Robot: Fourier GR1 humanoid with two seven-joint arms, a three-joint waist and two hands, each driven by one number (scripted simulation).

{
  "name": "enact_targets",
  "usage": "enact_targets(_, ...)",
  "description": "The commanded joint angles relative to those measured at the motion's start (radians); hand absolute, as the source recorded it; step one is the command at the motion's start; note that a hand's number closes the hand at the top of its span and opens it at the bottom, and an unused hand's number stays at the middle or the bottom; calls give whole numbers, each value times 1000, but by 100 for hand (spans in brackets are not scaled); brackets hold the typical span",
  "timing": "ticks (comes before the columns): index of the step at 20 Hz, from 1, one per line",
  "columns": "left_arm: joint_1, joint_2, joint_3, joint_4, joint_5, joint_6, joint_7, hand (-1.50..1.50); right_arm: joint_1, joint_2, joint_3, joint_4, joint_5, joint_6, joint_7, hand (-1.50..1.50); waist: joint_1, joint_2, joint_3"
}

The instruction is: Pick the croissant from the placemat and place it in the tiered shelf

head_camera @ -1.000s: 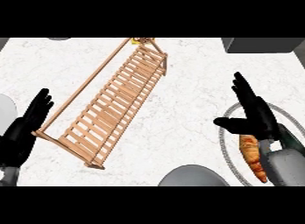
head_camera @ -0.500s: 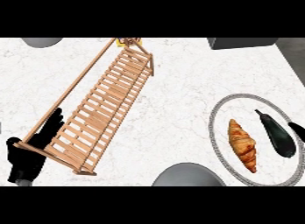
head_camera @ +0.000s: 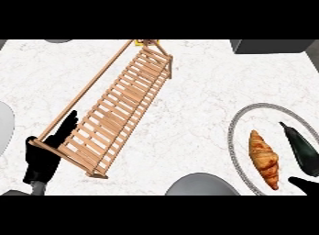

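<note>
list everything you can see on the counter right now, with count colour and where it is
counter: one, white marbled, fills the view
tiered shelf: one, light wooden slats, running diagonally from top centre to lower left
placemat: one, round, white with a grey patterned rim, at the right
croissant: one, golden brown, on the placemat, left of the eggplant
eggplant: one, very dark, on the placemat's right part
grey rounded things: three partly cut off, at bottom centre, left edge and top left; what they are is unclear
dark grey block: one, top right corner, cut off
left hand: one, black, fingers straight, at the shelf's lower left end
right hand: one, black, only a tip at bottom right
</note>
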Motion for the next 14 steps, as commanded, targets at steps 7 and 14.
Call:
enact_targets(7,-42,-24,-48,12,-40,-12,23,0,21,-266,108,-75,376,288,569,-150,43,18,-10)
enact_targets(14,-50,-48,-72,42,-66,-35,-21,0,-175,-153,290,-103,562,531,929,-150,103,24,-3)
